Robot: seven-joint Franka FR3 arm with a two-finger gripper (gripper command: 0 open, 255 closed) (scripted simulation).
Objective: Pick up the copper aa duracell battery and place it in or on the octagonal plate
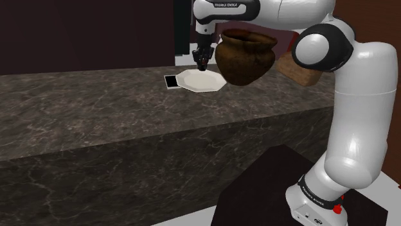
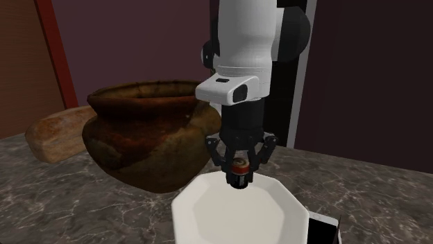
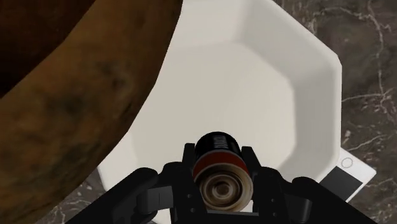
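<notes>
Pincer (image 2: pixel 240 175): black fingers pinch the battery (image 3: pixel 216 146) between them, copper end facing the wrist camera.
Battery: over the white plate (image 3: pixel 267 83), on the side by the pot (image 1: pixel 245 56).
Pot: brown, just beside the plate.
Counter (image 1: pixel 77 109): dark, marbled.

Arm (image 1: pixel 360 128) stretched out, wrist pointing down; claw (image 2: pixel 240 179) vertical, clamped on battery (image 3: pixel 219 156).

We see a dark veined stone counter (image 1: pixel 96 109) with a thick front face. Behind it we get dark maroon walls (image 1: pixel 83 32); a strip of pale floor (image 1: pixel 189 221) shows below.
</notes>
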